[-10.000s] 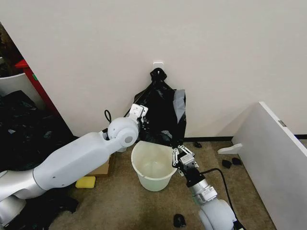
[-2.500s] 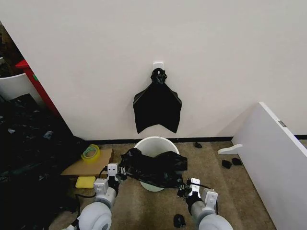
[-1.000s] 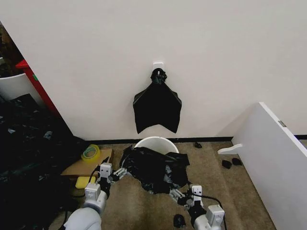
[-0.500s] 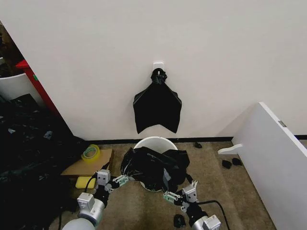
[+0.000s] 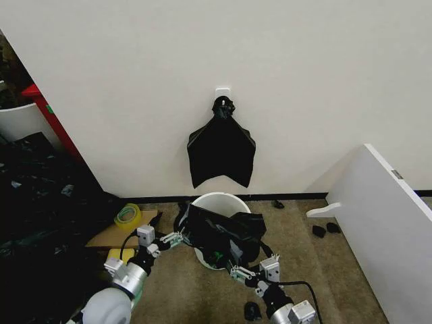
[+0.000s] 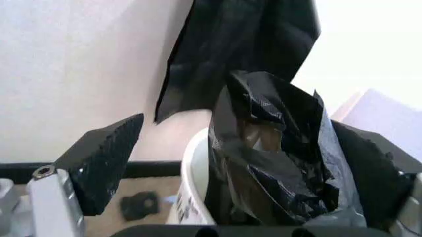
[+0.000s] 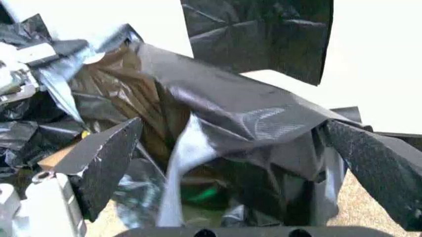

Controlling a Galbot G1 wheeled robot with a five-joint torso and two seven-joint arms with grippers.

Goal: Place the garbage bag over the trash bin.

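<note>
Two grippers were at work on the garbage bag (image 5: pixel 221 235), which lay draped over the near side of the trash bin (image 5: pixel 217 200), bunched across the front of the rim while the far arc of the rim showed bare white. The left gripper (image 5: pixel 172 237) sat just beside the bag's left edge, and whether it actually held the plastic I could not tell from the head view. In the left wrist view its fingers (image 6: pixel 105 158) stood wide apart, with the crumpled bag (image 6: pixel 277 148) and the bin's wall (image 6: pixel 191 197) ahead of them and between them, so it read as open, not pinching. The right gripper (image 5: pixel 244 275) was low at the bag's near right corner; in the right wrist view its fingers (image 7: pixel 105 158) were likewise spread wide, the bag (image 7: pixel 231 118) lying ahead, untouched by the pads as far as I could see.

By my judgement the step in hand was spreading the bag's mouth over the rim, roughly half done. The next move would call for each gripper to catch an edge of the mouth and carry it away from itself, over the bare far rim, then down the outside wall. The bunch of black bags (image 5: pixel 221 152) on the wall beyond played no part.
</note>
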